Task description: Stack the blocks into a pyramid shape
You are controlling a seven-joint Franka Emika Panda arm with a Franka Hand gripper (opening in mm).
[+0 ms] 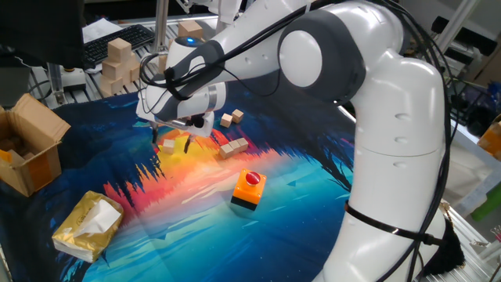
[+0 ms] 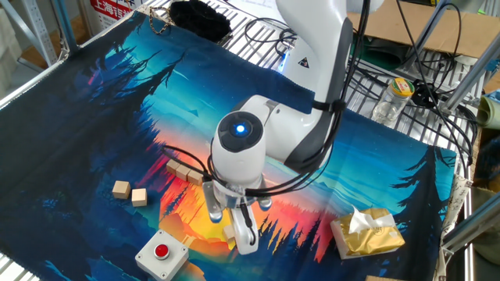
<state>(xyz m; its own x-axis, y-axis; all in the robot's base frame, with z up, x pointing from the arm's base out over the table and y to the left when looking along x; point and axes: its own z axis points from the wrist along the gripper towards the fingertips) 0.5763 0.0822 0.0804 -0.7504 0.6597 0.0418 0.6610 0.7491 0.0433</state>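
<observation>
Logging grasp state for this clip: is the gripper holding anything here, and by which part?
It is holding nothing. The gripper is down around a small wooden cube on the cloth, but the fingers have not closed on its sides.

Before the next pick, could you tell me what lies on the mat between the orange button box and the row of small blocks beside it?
In one fixed view, only bare printed mat separates the orange button box from the row of small blocks.
</observation>
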